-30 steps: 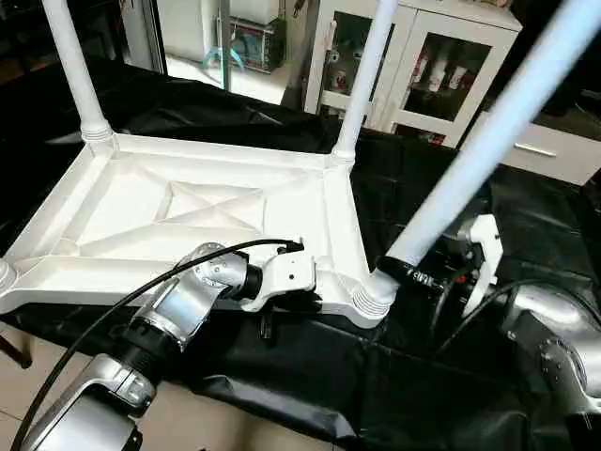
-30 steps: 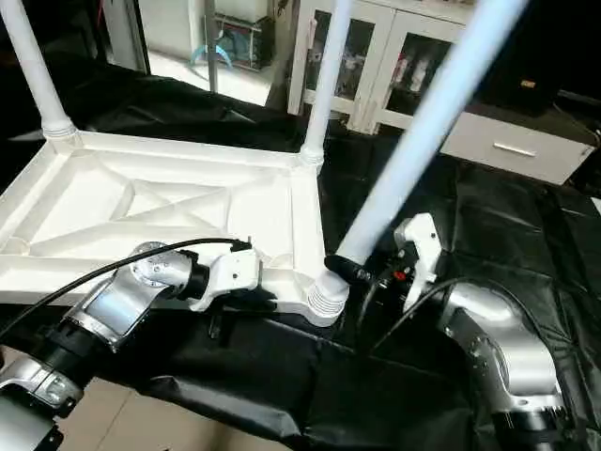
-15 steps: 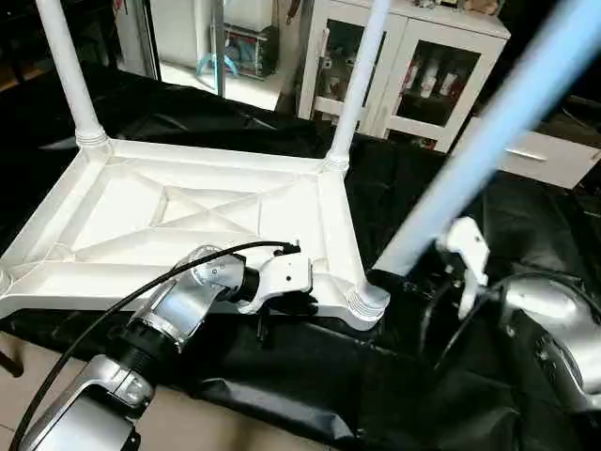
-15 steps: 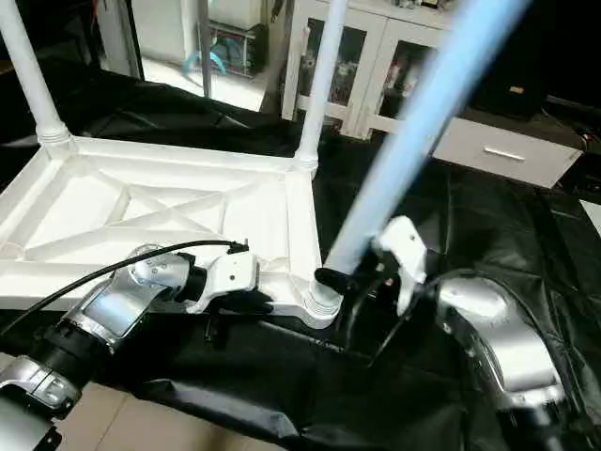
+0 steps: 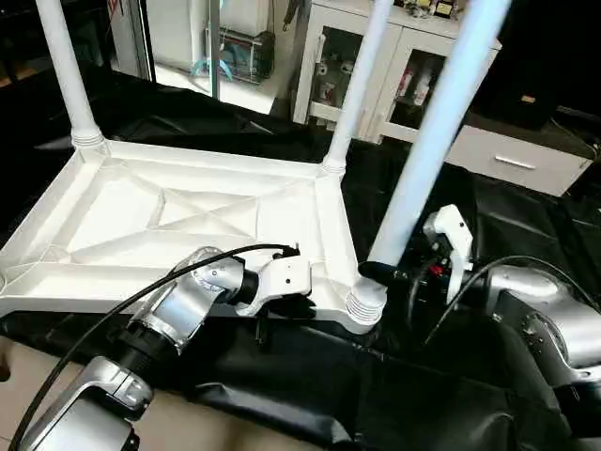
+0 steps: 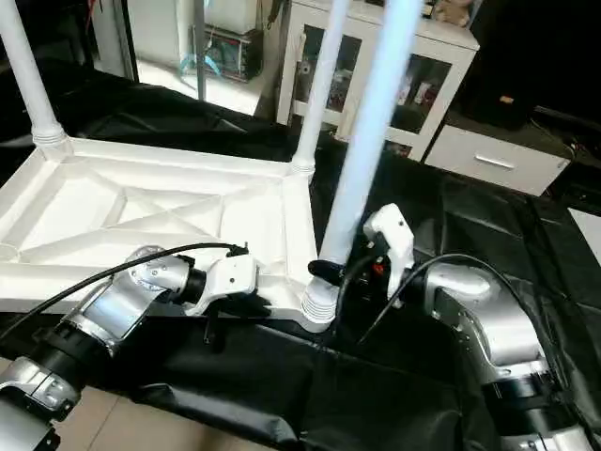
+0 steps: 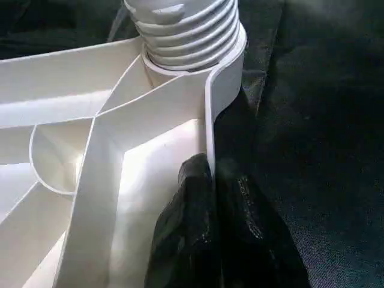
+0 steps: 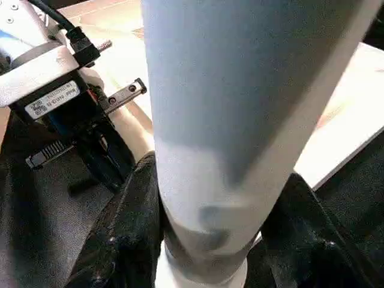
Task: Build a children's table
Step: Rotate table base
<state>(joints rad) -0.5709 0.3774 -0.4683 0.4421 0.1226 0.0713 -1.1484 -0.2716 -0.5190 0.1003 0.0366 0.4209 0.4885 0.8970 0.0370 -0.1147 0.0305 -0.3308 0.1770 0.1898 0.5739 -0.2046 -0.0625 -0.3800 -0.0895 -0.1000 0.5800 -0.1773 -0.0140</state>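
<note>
In the left eye view, the white table (image 5: 188,225) lies upside down on a tabletop (image 5: 451,376) draped in black sheeting, its ribbed underside facing up. The left claw (image 5: 268,315) is closed on the table's near rim, just beside the near corner socket (image 5: 364,305) that lies toward the right claw. The right claw (image 5: 385,272) clasps the base of a leg (image 5: 427,141) just above that socket; the leg rises steeply from between its fingers, leaning a little away from the left claw. Two more legs stand upright in the far corners, well beyond both claws: the far left leg (image 5: 64,70) and the far right leg (image 5: 362,80). A white cabinet (image 5: 394,66) with glass doors stands behind the tabletop. In the right eye view, the same layout shows, with the right claw wrapped around the leg where it meets the ribbed collar and the left claw on the rim right next to it. In the left wrist view, the left claw's black fingers (image 7: 192,240) pinch the thin rim wall, one inside and one outside, nearly shut, with the ribbed end of the leg seated in the socket just ahead of them. In the right wrist view, the right claw's fingers (image 8: 129,234) sit about half open on either side of the leg, gripping it, and the left claw's wrist is just beyond, against the rim.
</note>
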